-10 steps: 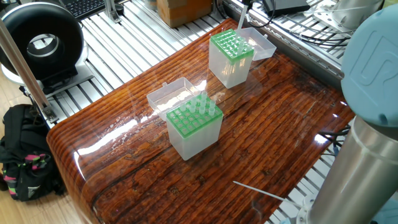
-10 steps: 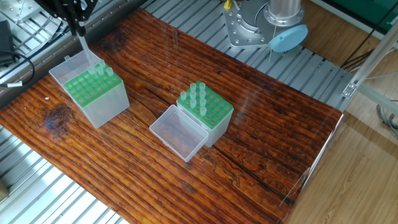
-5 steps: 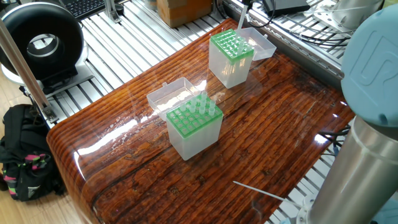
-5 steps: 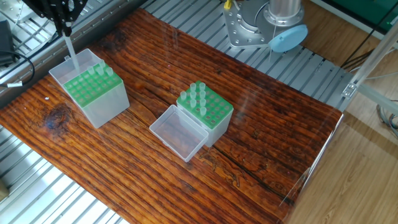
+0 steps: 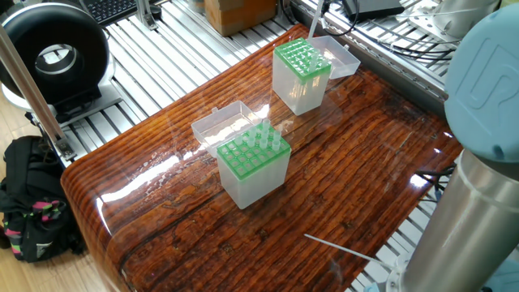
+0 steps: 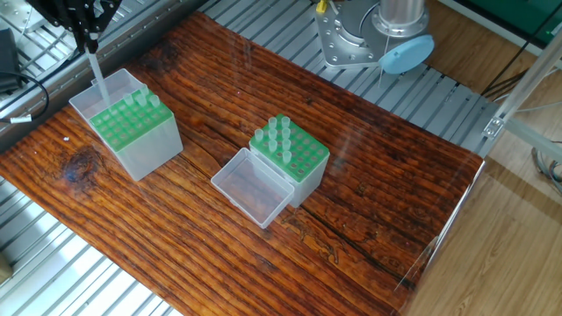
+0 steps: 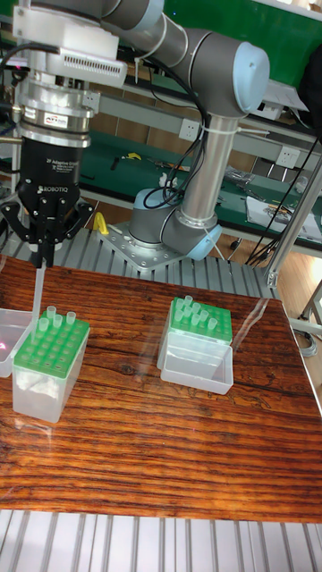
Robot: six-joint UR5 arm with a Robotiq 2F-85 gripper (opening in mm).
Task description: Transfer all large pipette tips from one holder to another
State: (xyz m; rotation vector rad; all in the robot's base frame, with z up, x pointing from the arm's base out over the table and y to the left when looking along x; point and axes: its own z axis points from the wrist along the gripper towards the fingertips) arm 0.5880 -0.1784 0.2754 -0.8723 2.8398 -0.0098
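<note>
Since a second ago my pincer [image 7: 41, 259] has slid away from the rack's rear edge; over the last half second it barely shifts. It is clenched on one of the large pipette tips [image 7: 38, 295], which hangs straight down from between my fingers, its narrow end just above, or possibly just inside, a hole at the near-left corner of the green-topped holder [image 6: 132, 132] directly beneath me. A few more tips [image 6: 140, 101] stand in that holder's row off to my right. Well away across the wooden table [image 5: 340, 186] sits the other holder [image 7: 199, 335], with a small cluster of tips [image 7: 192, 311] upright in it and its clear lid [image 6: 253, 187] lying open beside it.

My judgement of the risk: the tip is long and slim, gripped only at its top, so any tilt could make the point catch the rim of a hole. Pressing down then might bend it, tip the light box, or let it slip from my grasp.
</note>
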